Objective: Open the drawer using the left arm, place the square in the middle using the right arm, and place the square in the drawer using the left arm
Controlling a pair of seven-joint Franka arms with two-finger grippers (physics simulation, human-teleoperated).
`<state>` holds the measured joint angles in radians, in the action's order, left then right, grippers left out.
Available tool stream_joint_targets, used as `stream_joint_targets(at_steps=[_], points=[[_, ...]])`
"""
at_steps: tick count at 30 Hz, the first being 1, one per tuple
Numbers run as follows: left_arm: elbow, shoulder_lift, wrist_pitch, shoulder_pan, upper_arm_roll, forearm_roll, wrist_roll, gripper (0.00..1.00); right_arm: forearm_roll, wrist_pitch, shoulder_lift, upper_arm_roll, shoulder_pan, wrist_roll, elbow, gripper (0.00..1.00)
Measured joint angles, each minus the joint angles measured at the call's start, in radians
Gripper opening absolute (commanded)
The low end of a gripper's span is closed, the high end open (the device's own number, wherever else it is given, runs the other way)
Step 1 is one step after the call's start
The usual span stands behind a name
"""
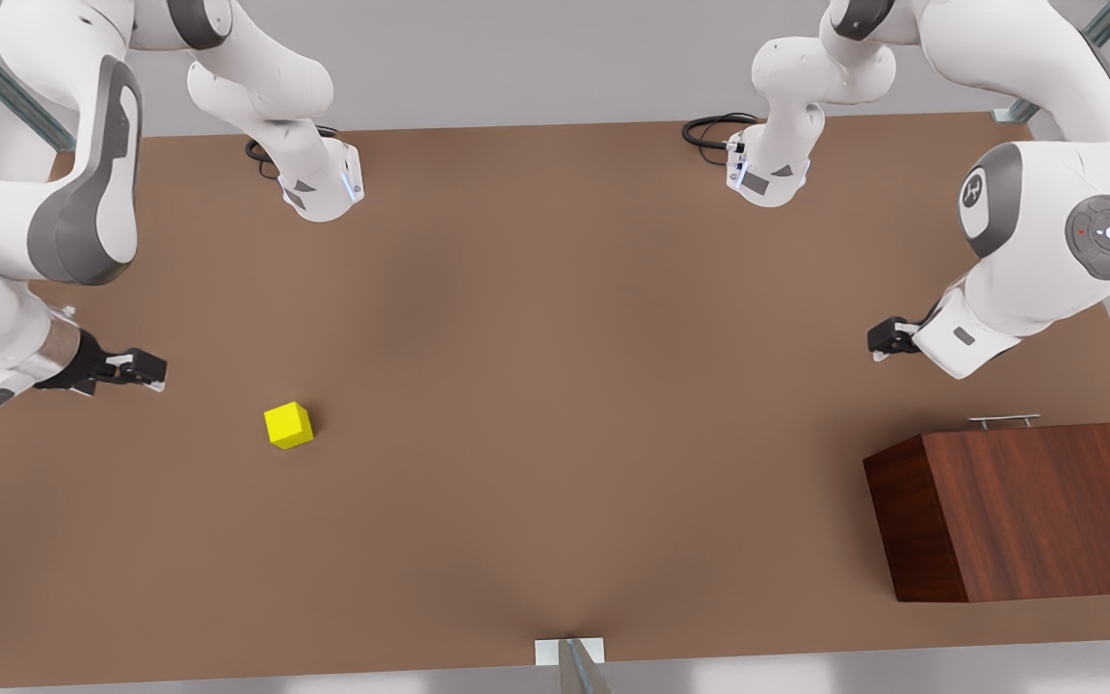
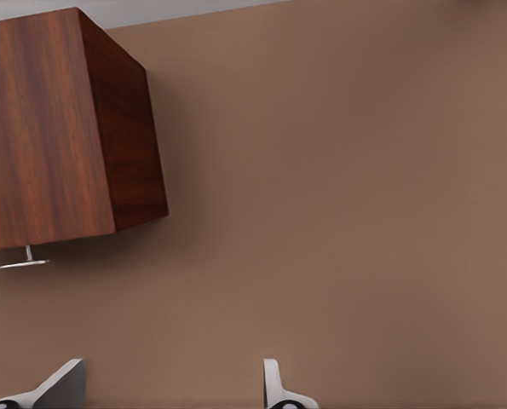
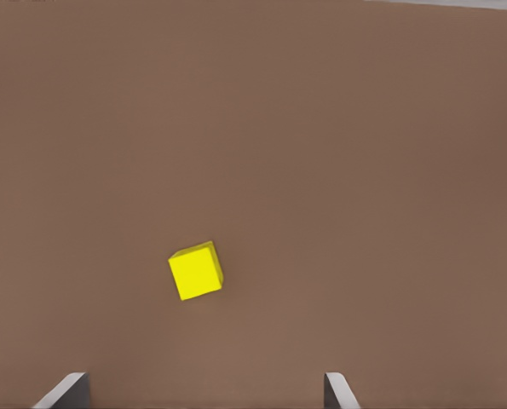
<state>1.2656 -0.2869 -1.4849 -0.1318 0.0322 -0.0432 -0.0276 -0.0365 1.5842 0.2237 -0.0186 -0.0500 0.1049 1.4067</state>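
**Bench inventory: drawer shut, cube untouched**

- Drawer: dark reddish-brown wood-grain box at the bench's near corner on the front view's right. Tray fully in. Thin silver bar handle on the side facing the far edge.
- Square: small yellow cube, flat on the bench toward the front view's left edge, well apart from the drawer. Bare brown top between them.
- Left hand: poised above the bench near the drawer's handle side, touching nothing. Fingers spread apart, nothing between them.
- Right hand: poised near the front view's left edge, beside the cube, apart from it. Fingers spread wide, nothing gripped.
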Motion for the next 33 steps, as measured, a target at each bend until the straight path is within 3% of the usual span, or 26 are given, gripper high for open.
stream_joint_targets(at_steps=[3,8,14,18,23,33], points=[[0.046,0.009,-0.044,-0.001,0.003,-0.008,0.093,1.00,0.001,-0.019,0.016,0.002,0.003,-0.004,0.008,1.00],[0.493,0.226,-0.422,-0.011,0.116,-0.011,0.702,1.00,0.019,0.050,0.109,0.003,0.008,0.010,0.040,1.00],[0.756,0.250,-0.783,0.054,0.264,-0.003,0.969,1.00,0.022,0.320,0.099,0.022,0.010,0.042,0.383,1.00],[0.770,0.198,-0.840,0.004,0.267,0.033,1.035,1.00,0.021,0.432,0.117,0.022,0.037,0.108,0.477,1.00],[0.807,0.175,-0.911,0.046,0.304,0.090,1.043,1.00,0.023,0.730,0.195,0.014,0.034,0.268,0.609,1.00],[0.845,0.065,-1.126,0.107,0.327,0.305,1.039,1.00,0.021,0.802,0.234,0.012,0.064,0.320,0.646,1.00]])
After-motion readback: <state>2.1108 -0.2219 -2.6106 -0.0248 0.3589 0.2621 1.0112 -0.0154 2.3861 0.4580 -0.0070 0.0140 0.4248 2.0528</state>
